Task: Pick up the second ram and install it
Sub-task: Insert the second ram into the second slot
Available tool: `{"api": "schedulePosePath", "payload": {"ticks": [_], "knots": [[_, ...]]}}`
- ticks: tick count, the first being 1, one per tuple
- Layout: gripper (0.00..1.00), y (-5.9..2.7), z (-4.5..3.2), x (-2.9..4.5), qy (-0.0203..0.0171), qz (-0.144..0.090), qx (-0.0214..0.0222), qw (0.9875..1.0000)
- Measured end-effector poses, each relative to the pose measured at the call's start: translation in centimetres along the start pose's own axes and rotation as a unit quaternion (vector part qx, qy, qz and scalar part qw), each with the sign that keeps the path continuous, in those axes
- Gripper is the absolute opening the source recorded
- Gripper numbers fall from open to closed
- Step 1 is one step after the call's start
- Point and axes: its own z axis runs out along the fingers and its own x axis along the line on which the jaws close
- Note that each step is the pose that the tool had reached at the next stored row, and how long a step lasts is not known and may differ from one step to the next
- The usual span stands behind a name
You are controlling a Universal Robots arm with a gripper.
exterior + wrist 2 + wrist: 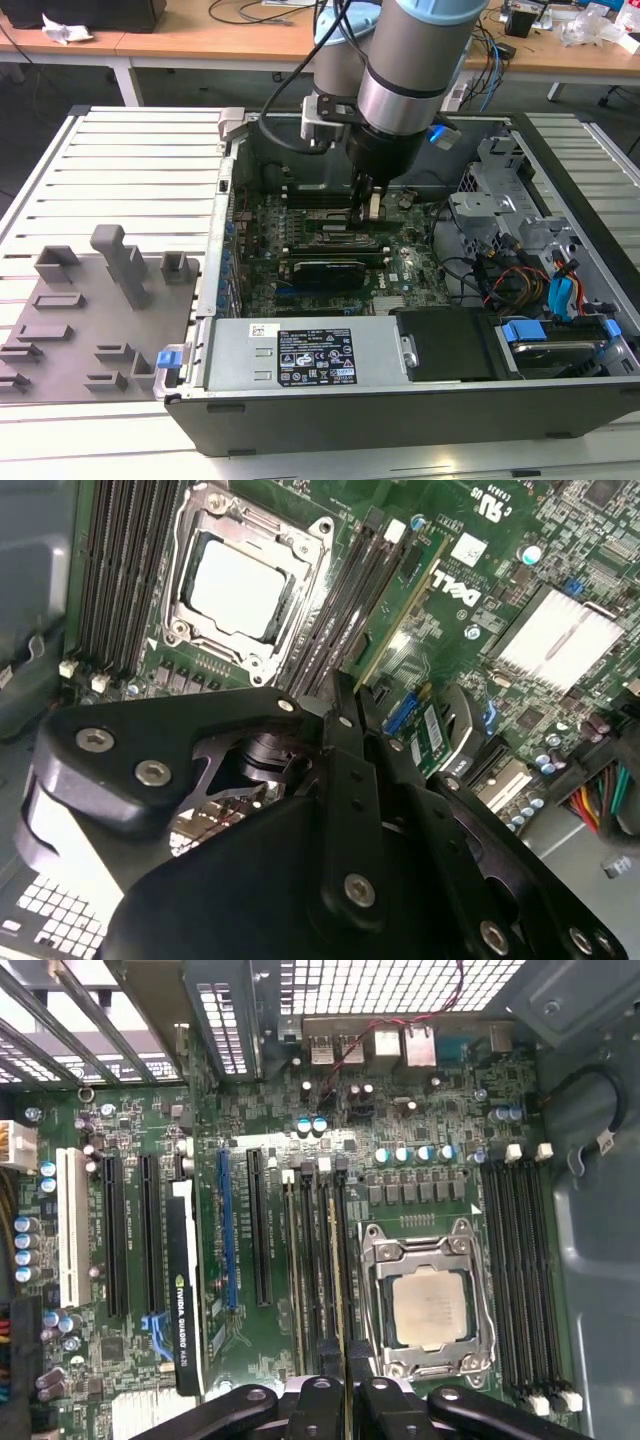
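Open computer case point(400, 400) lies on the slatted worktop point(130, 170). Fixture point(90, 310) sits on the worktop at the exterior view's left of the case. Motherboard point(400, 265) inside the case; drive bay and cables point(540, 290) at its right in the exterior view. Gripper point(368, 205) hangs over the board. In the first wrist view, the second ram point(338, 1280) is held between the fingers above the slots just beside the processor socket point(430, 1305), further slots point(525, 1270) on the socket's far side.

Green second ram point(336, 1260), black fingers point(322, 1400)
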Motion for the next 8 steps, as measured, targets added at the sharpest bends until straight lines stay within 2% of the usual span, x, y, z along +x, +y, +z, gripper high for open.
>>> {"api": "schedulePosePath", "payload": {"ticks": [8], "knots": [[0.14,0.0,0.4,0.03,-0.0001,0.0,0.0,1.0]]}}
